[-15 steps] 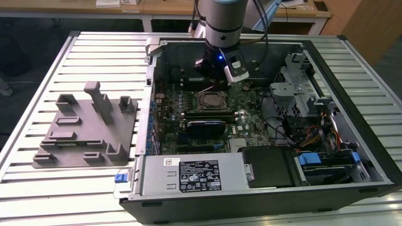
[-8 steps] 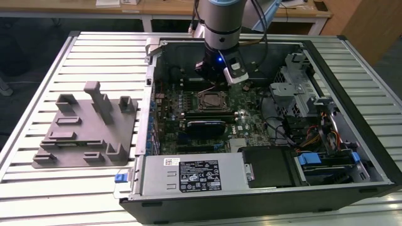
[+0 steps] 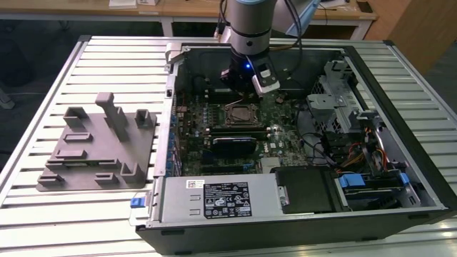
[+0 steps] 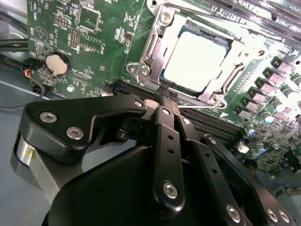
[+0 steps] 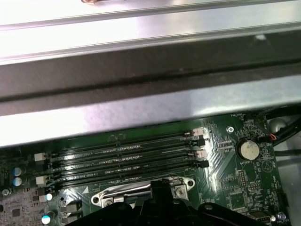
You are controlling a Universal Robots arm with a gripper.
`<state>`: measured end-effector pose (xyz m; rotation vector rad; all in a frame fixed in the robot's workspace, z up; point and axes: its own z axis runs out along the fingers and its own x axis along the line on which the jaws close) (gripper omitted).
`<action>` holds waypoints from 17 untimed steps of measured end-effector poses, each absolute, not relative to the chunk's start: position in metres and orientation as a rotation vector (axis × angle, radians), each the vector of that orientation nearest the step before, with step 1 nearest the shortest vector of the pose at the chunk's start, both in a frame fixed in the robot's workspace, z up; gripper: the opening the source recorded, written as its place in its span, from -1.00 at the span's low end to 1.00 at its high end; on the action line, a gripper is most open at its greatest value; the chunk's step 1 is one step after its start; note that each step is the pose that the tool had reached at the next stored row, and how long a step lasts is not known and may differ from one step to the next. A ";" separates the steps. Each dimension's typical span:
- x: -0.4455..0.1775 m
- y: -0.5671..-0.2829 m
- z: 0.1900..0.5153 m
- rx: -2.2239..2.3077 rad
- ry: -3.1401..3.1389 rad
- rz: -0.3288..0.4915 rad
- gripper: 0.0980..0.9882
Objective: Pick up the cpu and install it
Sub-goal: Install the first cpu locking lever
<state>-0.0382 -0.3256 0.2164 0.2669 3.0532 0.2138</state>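
- Second wrist view puts the small flat square cpu with its silvery-white metal top [image 4: 195,61] down in the socket on the green motherboard [image 4: 94,28]. A bright metal retention frame [image 4: 145,52] lies around its edges. It sits level and square to that frame, so it looks seated rather than merely laid on top.
- The black two-fingered gripper [image 4: 167,100] hovers just beside the socket's near edge, apart from the chip. Its fingertips are pressed together and nothing shows between them, so it carries nothing.
- A thin wire lever [image 4: 202,106] runs along the socket's side close to the fingertips. Whether the tips touch it cannot be told.
- From the exterior view, the gripper [image 3: 241,88] hangs straight down inside the open black computer case [image 3: 371,69], directly above the far side of the cpu [image 3: 238,113]. That vertical stance suits a socket that only accepts a part lowered flat.
- The grey plastic tray with upright posts [image 3: 100,150] lies on the slatted metal table [image 3: 71,225], close beside the case on the exterior view's left. No chip can be made out on it.
- First wrist view faces the dark memory slots [image 5: 127,155] and the round silver coin battery [image 5: 248,149], next to the socket.
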 end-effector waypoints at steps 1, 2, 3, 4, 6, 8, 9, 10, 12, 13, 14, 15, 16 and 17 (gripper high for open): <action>-0.039 -0.325 0.216 0.268 3.053 0.212 -0.98; -0.039 -0.324 0.216 0.269 3.053 0.211 -0.98; -0.040 -0.323 0.216 0.269 3.052 0.210 -0.98; -0.040 -0.322 0.216 0.270 3.052 0.209 -0.98; -0.041 -0.320 0.216 0.270 3.051 0.208 -0.98; -0.042 -0.320 0.214 0.270 3.047 0.206 -0.98; -0.043 -0.320 0.214 0.269 3.041 0.206 -0.98; -0.043 -0.320 0.213 0.267 3.036 0.206 -0.98; -0.043 -0.320 0.211 0.265 3.025 0.207 -0.98; -0.043 -0.320 0.210 0.265 3.020 0.207 -0.98; -0.043 -0.320 0.210 0.264 3.020 0.208 -0.98; -0.043 -0.320 0.210 0.264 3.020 0.207 -0.98; -0.043 -0.320 0.210 0.264 3.020 0.207 -0.98; -0.043 -0.320 0.210 0.264 3.020 0.207 -0.98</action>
